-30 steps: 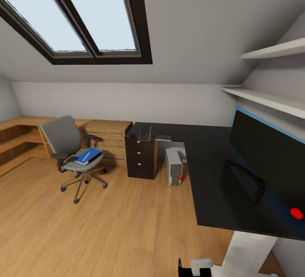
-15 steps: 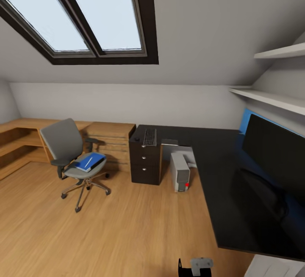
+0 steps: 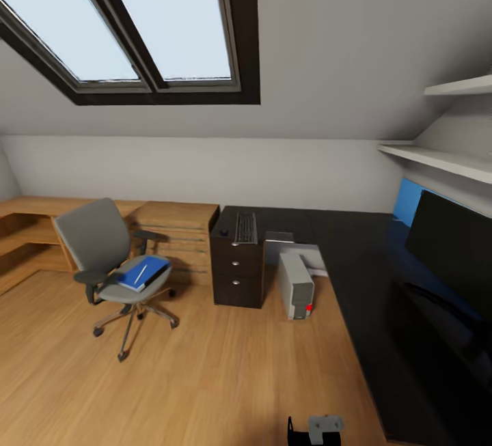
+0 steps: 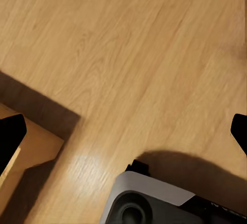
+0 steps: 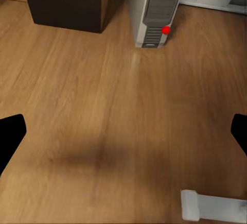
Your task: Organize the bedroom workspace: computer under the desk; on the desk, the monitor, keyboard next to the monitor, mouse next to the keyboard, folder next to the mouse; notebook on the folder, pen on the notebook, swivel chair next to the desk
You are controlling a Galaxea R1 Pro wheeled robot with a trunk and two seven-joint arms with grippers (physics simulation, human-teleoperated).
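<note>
The folder (image 3: 143,272) sits on the seat of the swivel chair (image 3: 109,255), out at your ten o'clock across the wooden floor (image 3: 205,378). A dark notebook (image 3: 152,282) edge peeks from under it, and the pen (image 3: 140,273) lies white across the blue cover.

Past the chair, at about twelve o'clock, the keyboard (image 3: 245,227) rests on the far end of the desk (image 3: 369,275), above a dark drawer unit (image 3: 237,268), with the mouse (image 3: 223,232) just beside it. The computer (image 3: 296,285) stands on the floor at one o'clock, red button facing you, tucked against the desk's inner corner; your right wrist camera has it too (image 5: 153,15). The monitor (image 3: 454,255) is on the desk at three o'clock.

Both hands are empty. The left gripper (image 4: 123,131) has its fingertips (image 4: 10,136) spread wide apart over bare floor; the right gripper (image 5: 123,131) is equally spread.

Now the risks. The chair rolls on casters, so nudge it with the base as you close in and it will skate away, possibly spilling the pen off the folder. Lift the folder tilted and that loose pen rolls. And the desk edge is close at your three o'clock, so a wide turn could clip it.
</note>
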